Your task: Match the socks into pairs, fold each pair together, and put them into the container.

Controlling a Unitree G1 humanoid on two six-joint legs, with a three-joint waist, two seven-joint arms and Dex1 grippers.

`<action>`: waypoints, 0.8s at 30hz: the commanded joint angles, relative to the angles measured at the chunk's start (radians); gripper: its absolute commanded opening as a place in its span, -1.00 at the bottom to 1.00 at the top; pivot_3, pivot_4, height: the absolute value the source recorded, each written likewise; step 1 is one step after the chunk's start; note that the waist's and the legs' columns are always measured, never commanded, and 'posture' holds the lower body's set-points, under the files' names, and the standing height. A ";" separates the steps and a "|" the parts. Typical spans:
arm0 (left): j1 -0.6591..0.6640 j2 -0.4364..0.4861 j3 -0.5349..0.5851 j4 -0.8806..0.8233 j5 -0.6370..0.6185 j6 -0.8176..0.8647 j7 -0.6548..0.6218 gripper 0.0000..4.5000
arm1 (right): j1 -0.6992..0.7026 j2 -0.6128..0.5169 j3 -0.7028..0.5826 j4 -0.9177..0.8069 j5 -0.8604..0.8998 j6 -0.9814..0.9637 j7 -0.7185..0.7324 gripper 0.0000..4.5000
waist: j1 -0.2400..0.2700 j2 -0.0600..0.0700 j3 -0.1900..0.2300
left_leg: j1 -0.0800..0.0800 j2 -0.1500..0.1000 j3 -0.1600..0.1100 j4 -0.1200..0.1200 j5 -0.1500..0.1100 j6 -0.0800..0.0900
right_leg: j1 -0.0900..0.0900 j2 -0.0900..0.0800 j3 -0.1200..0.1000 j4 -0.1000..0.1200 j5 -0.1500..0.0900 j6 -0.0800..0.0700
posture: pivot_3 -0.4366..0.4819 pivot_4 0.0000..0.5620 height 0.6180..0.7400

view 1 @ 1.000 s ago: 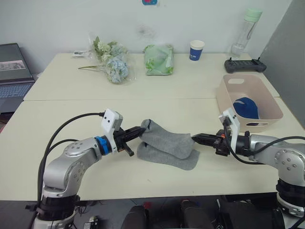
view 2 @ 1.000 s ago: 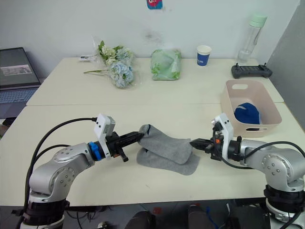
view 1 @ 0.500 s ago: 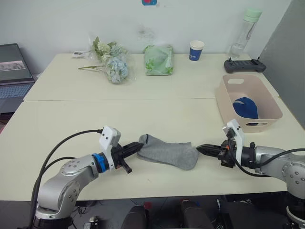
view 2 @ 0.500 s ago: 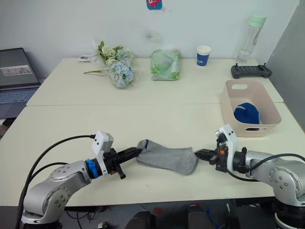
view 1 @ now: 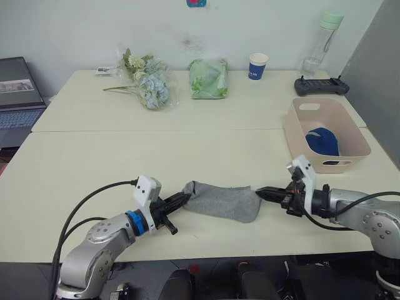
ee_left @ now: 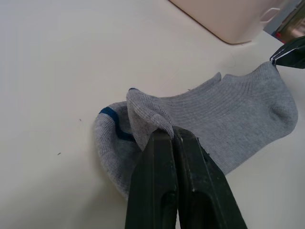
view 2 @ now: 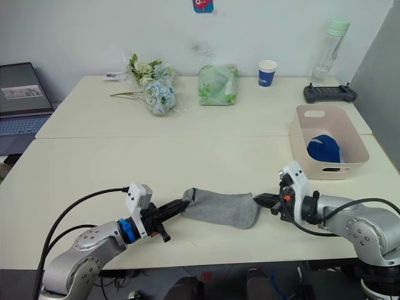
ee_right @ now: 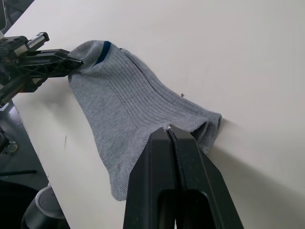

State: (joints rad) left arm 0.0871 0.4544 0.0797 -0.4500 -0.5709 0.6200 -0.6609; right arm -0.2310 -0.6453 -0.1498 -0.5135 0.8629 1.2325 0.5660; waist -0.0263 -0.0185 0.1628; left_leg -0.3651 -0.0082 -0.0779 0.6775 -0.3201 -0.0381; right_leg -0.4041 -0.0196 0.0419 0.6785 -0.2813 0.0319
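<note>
The table (view 1: 75, 169) carries the pink container (view 1: 350, 140) at its right edge, a blue sock (view 1: 322, 140) already inside. The grey socks (view 1: 222, 201) lie stacked flat near the front edge, between both arms. The left gripper (view 1: 179, 200) pinches one end, the right gripper (view 1: 262, 190) the other, fingers pressed together. Judged soft, light and limp; best gripped at the ends.

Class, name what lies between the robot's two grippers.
The grey socks, stacked flat on the table, pinched by the left gripper and right gripper; clearest in the eye views.
</note>
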 commanded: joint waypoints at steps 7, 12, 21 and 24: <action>0.018 -0.028 0.022 -0.023 -0.013 -0.063 0.024 -1.00 | -0.052 -0.033 0.034 0.025 -0.021 -0.070 0.040 -0.99 | 0.001 0.000 0.000 | 0.000 0.000 0.000 0.000 0.000 0.000 | 0.000 0.000 0.000 0.000 0.000 0.000 | -0.05 -0.47 1.00; 0.050 -0.029 -0.013 -0.008 0.011 -0.073 0.022 -1.00 | -0.040 -0.043 0.034 0.028 -0.022 -0.063 0.034 -0.99 | 0.000 0.000 0.000 | 0.000 0.000 0.000 0.000 0.000 0.000 | 0.000 0.000 0.000 0.000 0.000 0.000 | -0.05 -0.47 1.00; 0.045 -0.027 -0.037 0.018 0.034 -0.087 0.018 -1.00 | -0.015 -0.045 0.045 0.014 -0.015 -0.064 0.020 -0.99 | 0.000 0.000 0.000 | 0.000 0.000 0.000 0.000 0.000 0.000 | 0.000 0.000 0.000 0.000 0.000 0.000 | -0.05 -0.47 1.00; 0.035 -0.026 -0.037 0.024 0.034 -0.084 0.017 -1.00 | 0.004 -0.051 0.061 0.020 -0.038 -0.083 0.025 -0.99 | 0.001 0.000 0.000 | 0.000 0.000 0.000 0.000 0.000 0.000 | 0.000 0.000 0.000 0.000 0.000 0.000 | -0.05 -0.47 1.00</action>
State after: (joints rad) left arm 0.1372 0.4288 0.0462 -0.4175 -0.5380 0.5569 -0.6418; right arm -0.2280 -0.6885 -0.0898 -0.4733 0.8352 1.1739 0.5875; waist -0.0256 -0.0186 0.1628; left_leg -0.3652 -0.0082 -0.0778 0.6775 -0.3201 -0.0380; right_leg -0.4040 -0.0196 0.0419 0.6783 -0.2813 0.0318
